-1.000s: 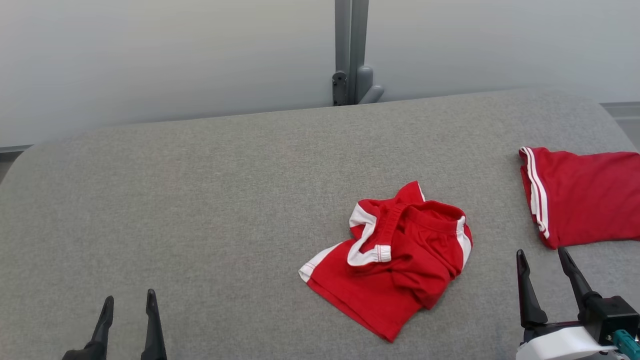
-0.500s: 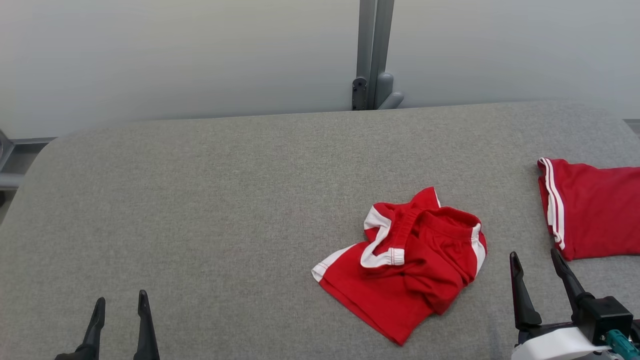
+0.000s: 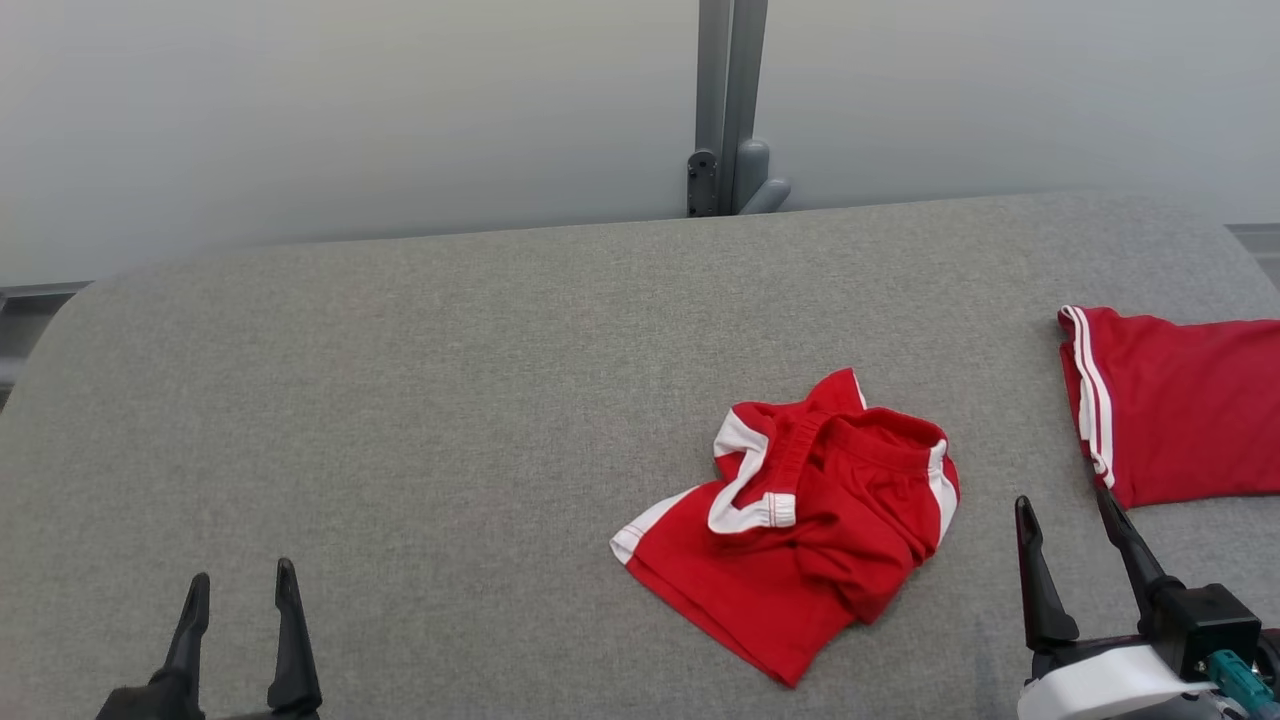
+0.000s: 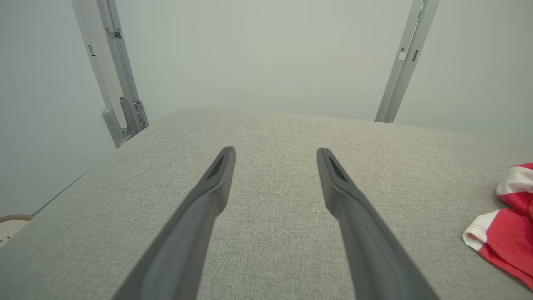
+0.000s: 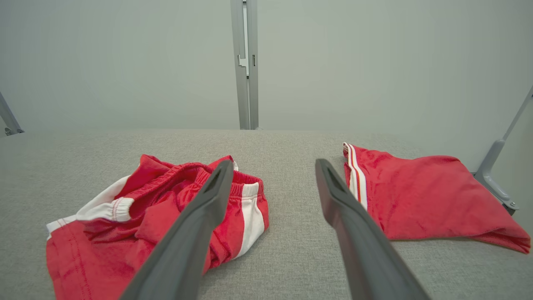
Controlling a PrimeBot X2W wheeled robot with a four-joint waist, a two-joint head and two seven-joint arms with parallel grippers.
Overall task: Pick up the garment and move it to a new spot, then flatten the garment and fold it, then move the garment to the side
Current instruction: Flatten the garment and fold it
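Head view: crumpled red garment [image 3: 800, 560] lies on the grey counter [image 3: 400, 400]; left gripper [image 3: 243, 570] and right gripper [image 3: 1062, 496] both spread apart, empty.

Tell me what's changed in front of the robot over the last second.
The head camera swung, shifting the whole picture; nothing was grasped or released. The crumpled red shorts and the folded red garment lie where they were. The left gripper and right gripper keep their jaws open.

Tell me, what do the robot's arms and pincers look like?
Each pincer, the left pincer and the right pincer, has two long, slim, dark grey fingers tapering to pointed tips. Behind the right one sit a black block, a rounded white wrist shell and a small teal connector.
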